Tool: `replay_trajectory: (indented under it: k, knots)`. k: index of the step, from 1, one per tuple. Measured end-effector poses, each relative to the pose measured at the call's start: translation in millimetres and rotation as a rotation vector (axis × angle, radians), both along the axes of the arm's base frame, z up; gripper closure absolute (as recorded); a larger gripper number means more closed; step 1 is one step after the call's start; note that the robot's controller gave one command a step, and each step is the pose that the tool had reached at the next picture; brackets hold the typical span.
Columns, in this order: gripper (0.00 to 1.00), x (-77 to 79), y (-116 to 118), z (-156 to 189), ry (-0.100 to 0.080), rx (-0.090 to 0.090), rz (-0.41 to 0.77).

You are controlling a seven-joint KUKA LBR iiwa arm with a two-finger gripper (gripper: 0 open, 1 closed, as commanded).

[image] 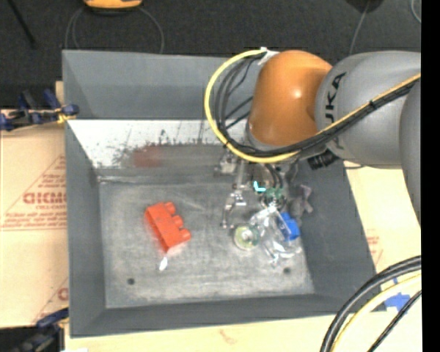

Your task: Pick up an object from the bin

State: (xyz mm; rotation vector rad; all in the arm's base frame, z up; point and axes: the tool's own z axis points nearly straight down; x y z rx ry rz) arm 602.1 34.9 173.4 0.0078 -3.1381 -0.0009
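Right of the frame's centre, the gripper hangs low inside the grey bin, under the arm and its orange cover, which come in from the right edge. It sits directly above a small cluster on the bin floor: a crinkled clear wrapper, a blue piece tucked against the wrapper's right side, and a round pale disc touching its lower left. Whether the gripper is released or clenched on anything I cannot tell, since the cluster and the wrist hide it. Well apart, left of centre, lies a red block, with a white scrap just below it.
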Motion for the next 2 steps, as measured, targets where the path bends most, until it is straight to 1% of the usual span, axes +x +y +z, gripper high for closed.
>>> replay_trajectory:
  k: [1, 2]
  knots:
    - [0.0, -24.7, -55.9, -77.2, 0.0, -0.002, -0.215]
    - [0.0, -38.2, -108.4, -98.9, -0.015, 0.001, -0.142]
